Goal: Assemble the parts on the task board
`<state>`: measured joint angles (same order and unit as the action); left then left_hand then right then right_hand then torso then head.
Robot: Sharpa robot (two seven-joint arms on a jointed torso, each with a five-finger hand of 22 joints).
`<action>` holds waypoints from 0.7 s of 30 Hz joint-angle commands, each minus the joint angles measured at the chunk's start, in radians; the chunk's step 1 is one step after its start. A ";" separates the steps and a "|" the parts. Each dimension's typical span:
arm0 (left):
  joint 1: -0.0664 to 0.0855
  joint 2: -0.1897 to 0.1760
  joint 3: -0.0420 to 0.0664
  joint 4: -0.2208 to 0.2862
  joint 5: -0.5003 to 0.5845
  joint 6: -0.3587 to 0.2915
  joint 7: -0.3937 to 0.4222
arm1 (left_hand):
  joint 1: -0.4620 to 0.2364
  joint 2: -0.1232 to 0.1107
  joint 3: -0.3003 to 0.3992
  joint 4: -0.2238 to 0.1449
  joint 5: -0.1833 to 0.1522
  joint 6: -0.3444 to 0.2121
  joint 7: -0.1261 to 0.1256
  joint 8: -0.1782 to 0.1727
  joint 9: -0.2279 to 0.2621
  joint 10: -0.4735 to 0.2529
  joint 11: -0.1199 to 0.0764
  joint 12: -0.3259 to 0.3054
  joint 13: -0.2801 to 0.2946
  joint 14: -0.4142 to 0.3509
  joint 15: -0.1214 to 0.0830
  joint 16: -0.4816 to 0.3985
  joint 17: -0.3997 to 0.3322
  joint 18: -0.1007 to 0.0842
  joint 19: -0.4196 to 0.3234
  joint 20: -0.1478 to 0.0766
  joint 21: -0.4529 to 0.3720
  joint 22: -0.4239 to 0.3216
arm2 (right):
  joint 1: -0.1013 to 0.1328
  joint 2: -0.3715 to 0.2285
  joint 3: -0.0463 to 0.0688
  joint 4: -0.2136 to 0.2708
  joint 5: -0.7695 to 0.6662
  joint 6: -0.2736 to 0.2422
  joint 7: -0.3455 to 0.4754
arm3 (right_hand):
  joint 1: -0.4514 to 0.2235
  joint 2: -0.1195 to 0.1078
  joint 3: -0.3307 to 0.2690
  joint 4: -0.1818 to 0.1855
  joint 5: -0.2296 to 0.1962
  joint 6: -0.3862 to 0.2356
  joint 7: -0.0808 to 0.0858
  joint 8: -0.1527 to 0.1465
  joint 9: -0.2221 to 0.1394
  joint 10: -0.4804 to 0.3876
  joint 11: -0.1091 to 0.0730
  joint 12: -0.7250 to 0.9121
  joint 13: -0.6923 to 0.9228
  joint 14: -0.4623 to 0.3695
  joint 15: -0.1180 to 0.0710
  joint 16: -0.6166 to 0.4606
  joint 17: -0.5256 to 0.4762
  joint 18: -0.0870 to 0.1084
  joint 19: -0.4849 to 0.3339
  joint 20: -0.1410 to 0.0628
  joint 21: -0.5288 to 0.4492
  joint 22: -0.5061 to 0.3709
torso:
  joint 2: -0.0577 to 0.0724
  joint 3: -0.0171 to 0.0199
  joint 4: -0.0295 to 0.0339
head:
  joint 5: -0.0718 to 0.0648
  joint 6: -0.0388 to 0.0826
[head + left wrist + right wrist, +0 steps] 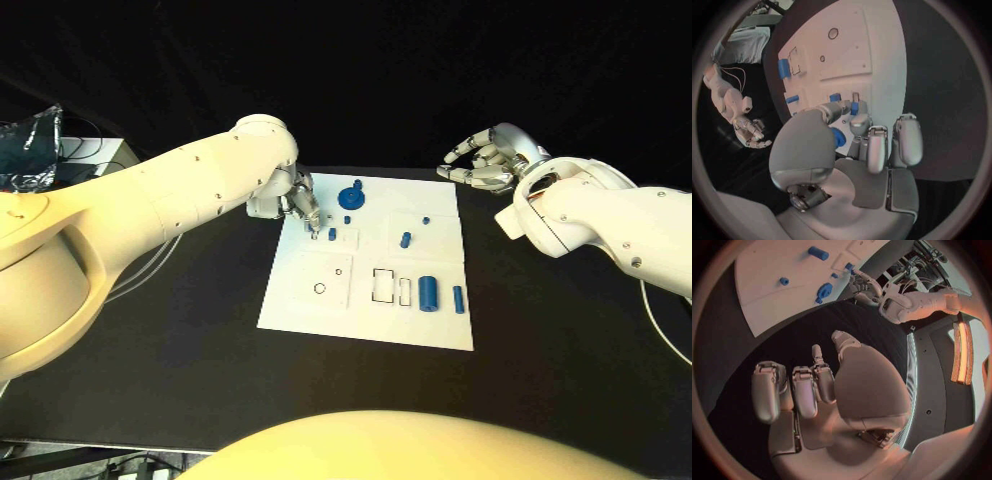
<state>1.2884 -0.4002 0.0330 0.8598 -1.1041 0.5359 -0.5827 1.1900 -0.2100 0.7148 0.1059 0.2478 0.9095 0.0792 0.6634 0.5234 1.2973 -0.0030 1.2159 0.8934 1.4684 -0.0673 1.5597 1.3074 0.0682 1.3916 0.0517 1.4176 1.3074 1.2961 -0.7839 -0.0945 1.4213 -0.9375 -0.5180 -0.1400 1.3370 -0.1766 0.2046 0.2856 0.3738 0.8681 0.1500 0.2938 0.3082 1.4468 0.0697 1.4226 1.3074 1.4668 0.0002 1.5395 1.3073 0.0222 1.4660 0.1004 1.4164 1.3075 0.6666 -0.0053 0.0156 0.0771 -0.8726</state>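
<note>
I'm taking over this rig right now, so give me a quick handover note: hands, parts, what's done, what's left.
Left hand: fingertips down at the task board's far left part, by a small blue piece; whether it holds anything cannot be told.
Right hand: off the board's far right corner, fingers curled, holding nothing.
Parts: round blue part at the far edge, small pieces mid-board, two long blue pieces near the right edge.
Done: unclear. Left: the outlined slots look unfilled.

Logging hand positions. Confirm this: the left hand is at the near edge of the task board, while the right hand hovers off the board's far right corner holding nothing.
Wrong on one point: the head view shows the left hand at the far left part of the task board, not the near edge. The right hand does hover off the far right corner, holding nothing.
</note>
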 commanded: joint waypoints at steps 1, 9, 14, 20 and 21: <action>0.000 0.004 0.000 -0.002 -0.006 -0.007 0.001 | 0.021 0.021 0.119 -0.122 0.007 -0.001 -0.005 0.002 0.131 -0.007 -0.001 -0.005 -0.001 0.091 0.008 -0.003 0.225 -0.003 -0.005 -0.002 -0.003 0.021 | 0.000 0.000 0.000 0.002 -0.007 0.008 0.012 | -0.002 -0.006 0.003 0.001 0.003 -0.006 0.002 0.003 0.001 0.007 -0.003 0.006 0.127 0.078 -0.008 -0.006 0.151 0.013 0.048 -0.007 -0.002 0.169 | 0.000 -0.0001 -0.0006 | -0.001 0.000; 0.000 0.009 -0.001 -0.009 -0.008 -0.017 0.001 | 0.021 0.021 0.119 -0.122 0.007 -0.001 -0.005 0.002 0.131 -0.007 -0.001 -0.005 -0.001 0.091 0.008 -0.003 0.225 -0.003 -0.005 -0.002 -0.003 0.021 | 0.000 0.000 0.000 0.002 -0.007 0.008 0.012 | -0.002 -0.006 0.003 0.001 0.003 -0.006 0.002 0.003 0.001 0.007 -0.003 0.006 0.127 0.078 -0.008 -0.006 0.151 0.013 0.048 -0.007 -0.002 0.169 | 0.000 0.0006 0.0002 | -0.002 0.000; -0.001 0.013 -0.001 -0.013 -0.009 -0.030 0.002 | 0.021 0.021 0.119 -0.122 0.007 -0.001 -0.005 0.002 0.131 -0.007 -0.001 -0.005 -0.001 0.091 0.008 -0.003 0.225 -0.003 -0.005 -0.002 -0.003 0.021 | 0.000 0.000 0.000 0.002 -0.007 0.007 0.013 | -0.002 -0.006 0.003 0.001 0.003 -0.006 0.002 0.003 0.001 0.007 -0.003 0.006 0.127 0.078 -0.008 -0.006 0.151 0.013 0.048 -0.007 -0.002 0.169 | 0.000 0.0007 0.0002 | -0.001 0.000; -0.001 0.018 -0.001 -0.018 -0.010 -0.052 0.004 | 0.020 0.021 0.118 -0.122 0.007 -0.001 -0.005 0.002 0.133 -0.007 -0.001 -0.006 -0.002 0.091 0.007 -0.004 0.223 -0.003 -0.005 -0.002 -0.003 0.021 | 0.000 0.000 0.000 0.003 -0.007 0.007 0.013 | -0.002 -0.006 0.003 0.001 0.003 -0.006 0.002 0.003 0.001 0.007 -0.003 0.006 0.127 0.078 -0.008 -0.006 0.151 0.013 0.048 -0.007 -0.002 0.169 | 0.001 0.0004 -0.0007 | -0.001 0.000; -0.002 0.019 -0.001 -0.019 -0.010 -0.055 0.005 | 0.020 0.021 0.118 -0.122 0.007 -0.001 -0.005 0.002 0.133 -0.007 -0.001 -0.006 -0.002 0.091 0.007 -0.004 0.223 -0.003 -0.005 -0.002 -0.003 0.021 | 0.000 0.000 0.000 0.003 -0.007 0.007 0.013 | -0.002 -0.006 0.003 0.001 0.003 -0.006 0.002 0.003 0.001 0.007 -0.003 0.006 0.127 0.078 -0.008 -0.006 0.151 0.013 0.048 -0.007 -0.002 0.169 | 0.001 0.0004 -0.0010 | -0.001 0.000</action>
<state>1.2872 -0.3850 0.0320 0.8417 -1.1092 0.5045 -0.5828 1.1901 -0.2099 0.7148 0.1059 0.2514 0.9077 0.0810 0.6583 0.5234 1.2973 -0.0030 1.2159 0.8925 1.4685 -0.0673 1.5597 1.3074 0.0683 1.3916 0.0517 1.4176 1.3074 1.2961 -0.7840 -0.0945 1.4222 -0.9375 -0.5181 -0.1392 1.3370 -0.1766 0.2046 0.2856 0.3738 0.8681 0.1501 0.2938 0.3080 1.4467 0.0697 1.4226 1.3076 1.4668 0.0002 1.5395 1.3074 0.0222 1.4660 0.1004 1.4164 1.3074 0.6670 -0.0047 0.0155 0.0756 -0.8726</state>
